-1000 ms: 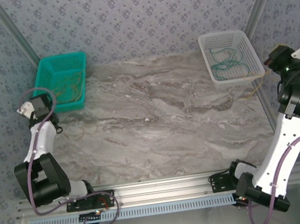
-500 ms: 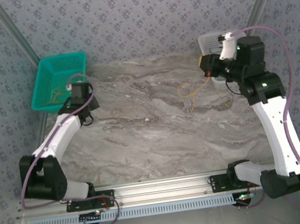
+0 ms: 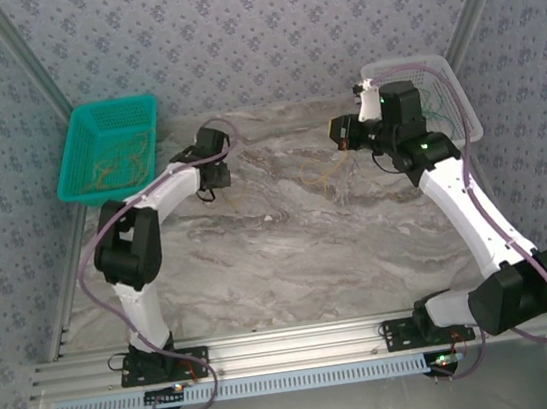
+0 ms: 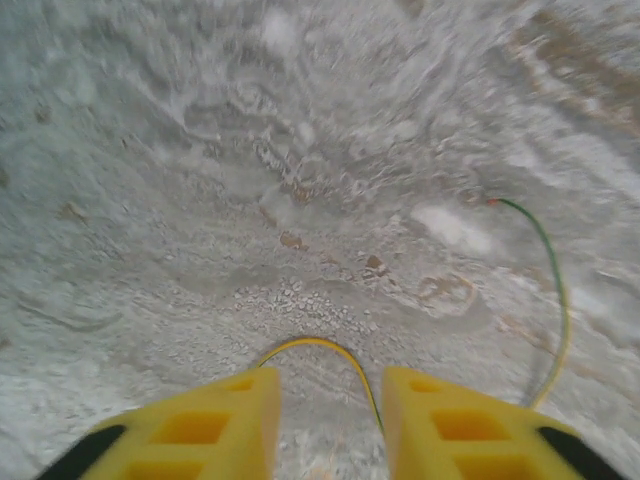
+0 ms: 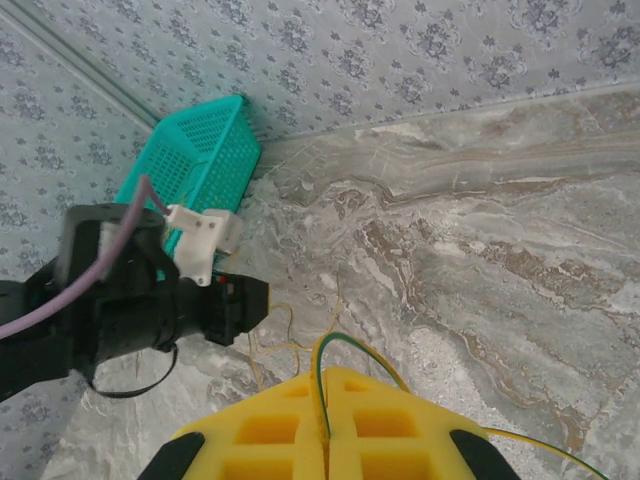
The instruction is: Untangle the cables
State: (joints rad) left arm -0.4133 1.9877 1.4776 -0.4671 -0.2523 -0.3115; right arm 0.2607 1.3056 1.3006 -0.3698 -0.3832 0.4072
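**Ana:** Right claw, how wide is it?

**Ben:** Pressed together. Its blocky yellow fingers, moulded with square hollows, pinch a thin green-and-yellow cable that loops up out of the seam.

**Ana:** And the left claw?

**Ben:** Spread, with a clear gap between its fingers. It hangs low over the grey veined marble tabletop. A thin wire arcs across the stone in that gap, unsqueezed, and another stretch curves off to one side.

**Ana:** Where are the rest?

**Ben:** From above, a curly tan strand lies on the marble between both claws. A tan tangle sits in the teal mesh basket at the far left.
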